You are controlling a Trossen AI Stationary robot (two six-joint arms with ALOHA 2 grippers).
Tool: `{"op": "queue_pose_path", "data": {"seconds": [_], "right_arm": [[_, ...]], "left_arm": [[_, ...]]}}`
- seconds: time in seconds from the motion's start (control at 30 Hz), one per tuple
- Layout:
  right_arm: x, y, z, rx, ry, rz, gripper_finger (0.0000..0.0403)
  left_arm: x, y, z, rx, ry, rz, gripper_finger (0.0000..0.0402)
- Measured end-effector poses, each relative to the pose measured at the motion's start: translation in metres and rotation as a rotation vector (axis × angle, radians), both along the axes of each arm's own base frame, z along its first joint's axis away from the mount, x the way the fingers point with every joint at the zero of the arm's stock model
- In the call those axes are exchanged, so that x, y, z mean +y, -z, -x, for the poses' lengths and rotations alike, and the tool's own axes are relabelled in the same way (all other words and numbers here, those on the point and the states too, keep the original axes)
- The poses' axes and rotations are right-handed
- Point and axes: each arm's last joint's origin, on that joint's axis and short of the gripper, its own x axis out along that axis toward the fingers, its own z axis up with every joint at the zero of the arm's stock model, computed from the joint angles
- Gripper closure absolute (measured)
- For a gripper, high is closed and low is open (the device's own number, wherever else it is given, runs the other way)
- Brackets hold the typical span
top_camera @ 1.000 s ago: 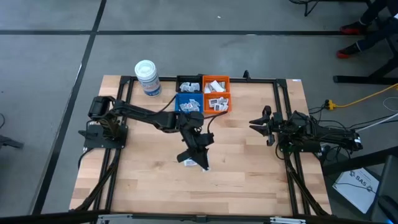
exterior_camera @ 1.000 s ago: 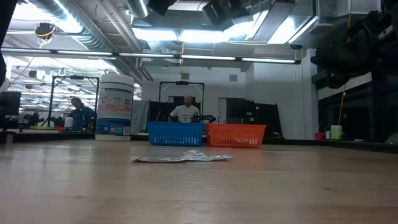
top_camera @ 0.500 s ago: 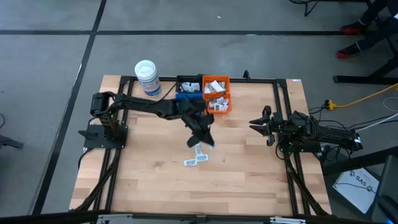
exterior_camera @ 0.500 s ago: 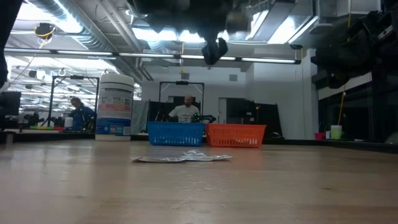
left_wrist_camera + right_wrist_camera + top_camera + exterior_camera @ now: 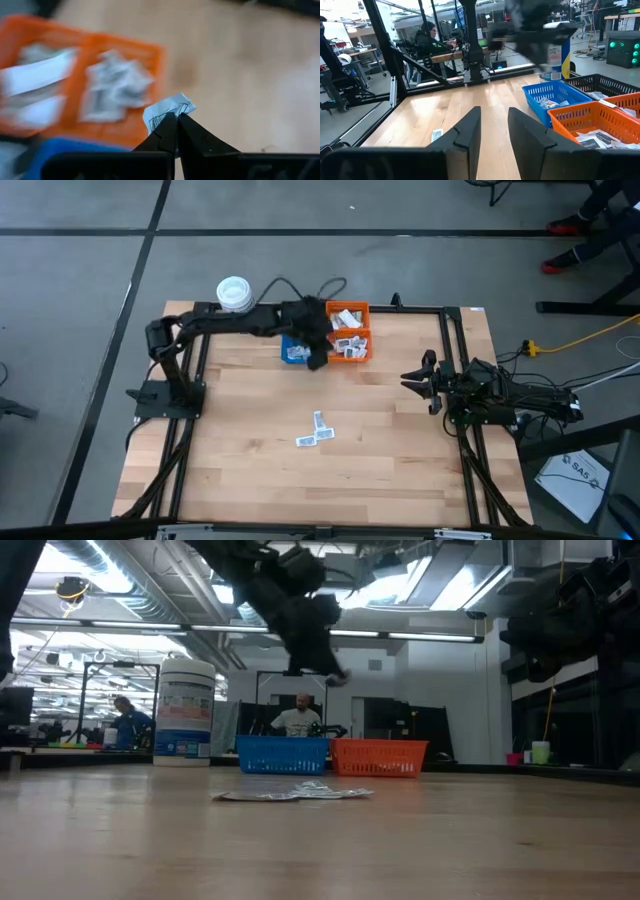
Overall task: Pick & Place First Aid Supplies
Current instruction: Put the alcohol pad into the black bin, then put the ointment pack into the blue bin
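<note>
Left gripper [image 5: 176,119] clamped on a sachet [image 5: 167,108], hanging above the blue bin [image 5: 294,350] beside the orange bin [image 5: 350,343]. Three more sachets [image 5: 317,430] lying mid-table [image 5: 240,450]. Right gripper [image 5: 413,377] parked at the right side, fingers apart, holding nothing.

Left gripper [image 5: 176,116] raised, fingers pinched; right gripper [image 5: 425,382] waits, fingers parted.

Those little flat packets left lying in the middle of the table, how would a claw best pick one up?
Probably from straight above. The three loose sachets lie flat on the wooden table, so a claw can only nip an outer edge or corner. One end of the group looks easiest, since they seem to touch where they meet. The left claw already pinches another sachet by its edge that way.
</note>
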Motion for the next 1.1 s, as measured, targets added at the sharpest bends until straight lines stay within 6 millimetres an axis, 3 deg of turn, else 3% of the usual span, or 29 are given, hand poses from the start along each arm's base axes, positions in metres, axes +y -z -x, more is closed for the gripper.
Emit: {"op": "queue_pose_path", "data": {"seconds": [0.23,0.57,0.8,1.1], "right_arm": [[0.0,0.0,0.0,0.0,0.0,0.0,0.0303],[0.0,0.0,0.0,0.0,0.001,0.0,0.0303],[0.0,0.0,0.0,0.0,0.001,0.0,0.0303],[0.0,0.0,0.0,0.0,0.0,0.0,0.0303]], "left_arm": [[0.047,-0.004,0.028,0.159,-0.152,-0.126,0.0399],[0.1,0.006,0.057,0.201,-0.345,-0.117,0.0392],[0.11,0.016,0.059,0.241,-0.331,-0.164,0.0366],[0.113,0.018,0.059,0.236,-0.338,-0.166,0.0273]]}}
